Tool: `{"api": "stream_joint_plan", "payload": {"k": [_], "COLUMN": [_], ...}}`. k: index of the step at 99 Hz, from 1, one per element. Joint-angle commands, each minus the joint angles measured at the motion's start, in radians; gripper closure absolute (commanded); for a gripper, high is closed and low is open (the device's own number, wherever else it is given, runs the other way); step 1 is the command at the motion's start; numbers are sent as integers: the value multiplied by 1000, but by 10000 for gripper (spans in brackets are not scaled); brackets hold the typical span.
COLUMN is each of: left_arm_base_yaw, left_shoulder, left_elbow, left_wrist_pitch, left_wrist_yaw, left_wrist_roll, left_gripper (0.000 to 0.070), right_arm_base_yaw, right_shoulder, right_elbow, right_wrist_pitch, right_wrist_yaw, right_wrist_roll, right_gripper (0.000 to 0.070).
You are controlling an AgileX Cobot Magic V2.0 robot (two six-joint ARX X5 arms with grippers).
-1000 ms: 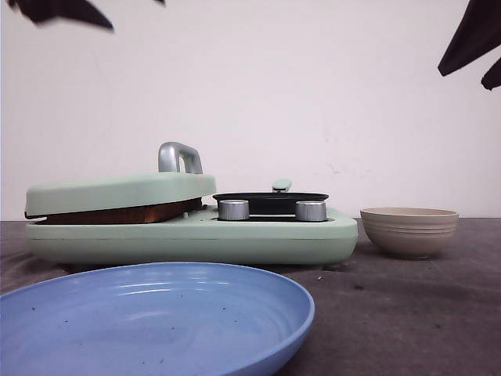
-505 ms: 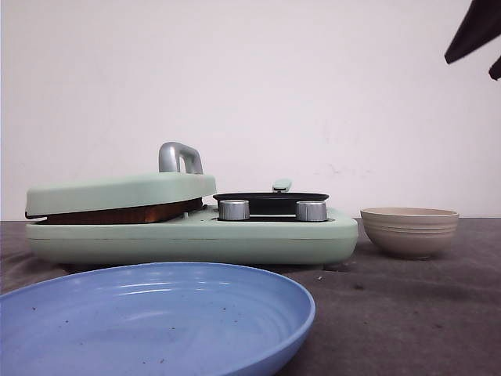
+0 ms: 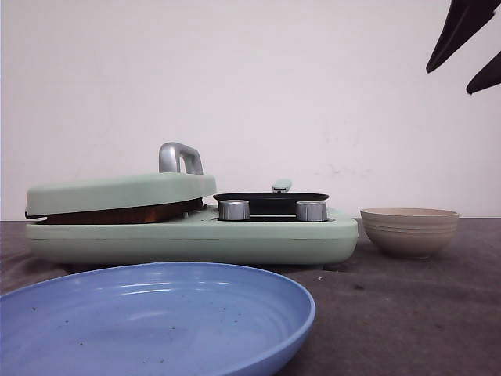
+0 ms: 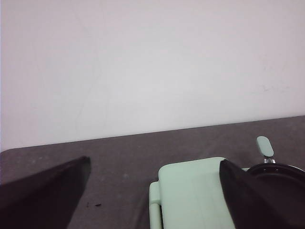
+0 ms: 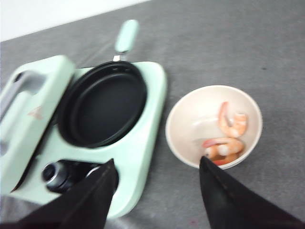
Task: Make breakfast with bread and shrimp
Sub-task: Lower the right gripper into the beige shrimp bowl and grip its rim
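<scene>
Nearest in front view: blue plate (image 3: 156, 317), wide rim, small dark specks inside, on grey table (image 3: 407, 313). Behind plate: mint-green breakfast maker (image 3: 192, 235) with two silver knobs (image 3: 233, 209) on its front edge. Left half covered by closed lid (image 3: 117, 192) with silver handle (image 3: 179, 157); brown edge of bread (image 3: 117, 214) showing in the gap under lid, pressed between lid and base. Right half carrying black round pan (image 5: 102, 109), nothing in it, mint pan handle (image 5: 126, 36) pointing away toward the wall. Just right of the maker, apart from it: beige ribbed bowl (image 3: 409, 231).

Right gripper (image 5: 155, 186) high above table, at top right corner of front view, fingers spread wide, nothing held. In right wrist view, shrimp (image 5: 226, 138) lying in the bowl (image 5: 190, 119), a few pink-orange curved pieces, bowl below and beside one finger (image 5: 238, 200); pan and knobs under the other finger. Nothing between gripper and bowl.

Left gripper (image 4: 152, 195) out of front view; in left wrist view, fingers wide apart, nothing held, hanging over the lid end of the maker (image 4: 190, 191), pan rim (image 4: 281, 169) at the side. White wall (image 3: 250, 78) farthest back.
</scene>
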Motion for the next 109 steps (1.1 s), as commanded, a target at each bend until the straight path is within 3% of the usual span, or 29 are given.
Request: {"api": "stream_joint_plan", "payload": {"k": [1, 26, 64, 109], "left_arm_base_yaw": [-1, -1, -1, -1], "left_shoulder": [2, -21, -26, -26], "left_elbow": [-4, -35, -35, -35], "left_wrist_pitch": [6, 7, 16, 40], "left_wrist_yaw": [-3, 1, 11, 20], "left_wrist_roll": [13, 5, 6, 5], "left_gripper": [197, 197, 196, 197], "right_arm_base_yaw": [-24, -108, -129, -93], "right_shoulder": [83, 337, 592, 703], "right_elbow": [51, 181, 213, 213], "right_wrist_pitch": [-18, -63, -3, -3], "right_wrist_yaw": [-8, -43, -75, -105], "right_wrist_roll": [5, -5, -9, -37], "right_gripper": [357, 352, 352, 352]}}
